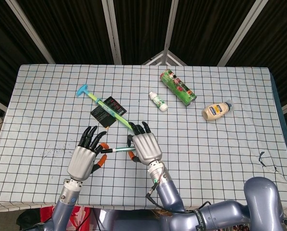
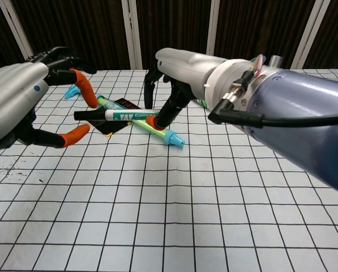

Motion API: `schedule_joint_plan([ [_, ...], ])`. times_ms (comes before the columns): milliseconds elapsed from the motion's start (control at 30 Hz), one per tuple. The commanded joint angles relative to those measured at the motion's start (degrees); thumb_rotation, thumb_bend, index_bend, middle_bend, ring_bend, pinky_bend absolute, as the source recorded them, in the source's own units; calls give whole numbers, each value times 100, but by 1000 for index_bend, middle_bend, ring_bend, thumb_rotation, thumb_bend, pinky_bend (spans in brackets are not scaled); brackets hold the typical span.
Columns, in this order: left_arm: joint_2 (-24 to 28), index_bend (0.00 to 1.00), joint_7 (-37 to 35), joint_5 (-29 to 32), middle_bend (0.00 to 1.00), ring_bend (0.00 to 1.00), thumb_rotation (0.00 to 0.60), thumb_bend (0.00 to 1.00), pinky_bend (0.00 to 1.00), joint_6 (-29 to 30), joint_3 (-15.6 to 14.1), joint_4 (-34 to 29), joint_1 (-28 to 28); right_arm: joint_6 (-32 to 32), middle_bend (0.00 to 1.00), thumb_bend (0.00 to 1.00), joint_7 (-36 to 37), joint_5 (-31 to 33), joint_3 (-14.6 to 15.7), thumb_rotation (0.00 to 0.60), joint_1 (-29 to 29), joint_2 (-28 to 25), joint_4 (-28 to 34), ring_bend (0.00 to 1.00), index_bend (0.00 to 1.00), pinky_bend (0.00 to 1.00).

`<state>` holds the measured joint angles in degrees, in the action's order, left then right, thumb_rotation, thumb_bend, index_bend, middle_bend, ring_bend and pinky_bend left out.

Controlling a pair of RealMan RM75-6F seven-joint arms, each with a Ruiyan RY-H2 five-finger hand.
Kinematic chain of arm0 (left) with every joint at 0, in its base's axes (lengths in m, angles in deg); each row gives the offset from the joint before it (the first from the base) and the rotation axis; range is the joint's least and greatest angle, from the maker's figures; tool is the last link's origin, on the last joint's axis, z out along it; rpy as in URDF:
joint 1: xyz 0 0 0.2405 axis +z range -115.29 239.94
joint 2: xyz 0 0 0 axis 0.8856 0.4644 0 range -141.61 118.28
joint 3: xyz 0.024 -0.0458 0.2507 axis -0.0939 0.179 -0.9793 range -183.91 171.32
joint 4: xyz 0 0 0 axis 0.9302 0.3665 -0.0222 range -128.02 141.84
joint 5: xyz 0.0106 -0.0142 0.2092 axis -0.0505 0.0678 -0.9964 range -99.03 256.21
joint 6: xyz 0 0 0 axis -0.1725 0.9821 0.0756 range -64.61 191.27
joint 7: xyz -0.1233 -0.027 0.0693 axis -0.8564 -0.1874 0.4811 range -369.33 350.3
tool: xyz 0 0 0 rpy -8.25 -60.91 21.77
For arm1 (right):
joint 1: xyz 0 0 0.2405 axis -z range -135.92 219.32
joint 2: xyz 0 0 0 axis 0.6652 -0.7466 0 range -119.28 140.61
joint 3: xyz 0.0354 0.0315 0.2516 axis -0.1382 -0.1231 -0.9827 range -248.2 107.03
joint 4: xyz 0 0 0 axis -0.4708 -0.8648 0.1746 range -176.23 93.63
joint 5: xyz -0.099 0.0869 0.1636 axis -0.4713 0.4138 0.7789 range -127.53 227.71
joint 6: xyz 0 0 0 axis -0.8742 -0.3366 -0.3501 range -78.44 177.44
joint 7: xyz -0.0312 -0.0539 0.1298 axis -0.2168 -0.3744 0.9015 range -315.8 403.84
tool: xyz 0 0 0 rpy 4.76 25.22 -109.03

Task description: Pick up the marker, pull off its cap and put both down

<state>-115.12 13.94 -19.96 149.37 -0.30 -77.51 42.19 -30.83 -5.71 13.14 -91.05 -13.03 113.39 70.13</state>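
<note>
The white and green marker with a black cap (image 2: 113, 115) lies over a white tablecloth with black squares (image 1: 220, 144), near silver hands with orange fingertips (image 1: 84, 161).

marker (image 1: 115, 149): 1 | long green syringe-like tool: 1 | black card (image 1: 107, 111): 1 | small bottle (image 1: 158, 101): 1 | green can (image 1: 178, 86): 1 | mayonnaise bottle (image 1: 216, 111): 1

head: high, looking down | chest: low, close (both share marker (image 1: 115, 149))

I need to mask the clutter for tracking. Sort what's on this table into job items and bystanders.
Job:
marker, held by the right hand
its black cap, still on
left hand, open beside the cap

Lying about:
long green syringe-like tool
black card
small white bottle
green can
mayonnaise bottle
</note>
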Motion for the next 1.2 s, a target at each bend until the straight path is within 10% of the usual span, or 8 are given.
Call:
schedule_joint_plan([
  [33, -11, 487, -5, -1, 183, 0, 600, 432, 33, 6, -11, 15, -4, -1, 97, 486, 6, -5, -2, 600, -4, -4, 6, 146, 768, 11],
  [1200, -120, 526, -221, 114, 206, 0, 600, 435, 33, 170, 27, 293, -38, 7, 97, 486, 174, 3, 54, 600, 49, -87, 10, 146, 776, 11],
])
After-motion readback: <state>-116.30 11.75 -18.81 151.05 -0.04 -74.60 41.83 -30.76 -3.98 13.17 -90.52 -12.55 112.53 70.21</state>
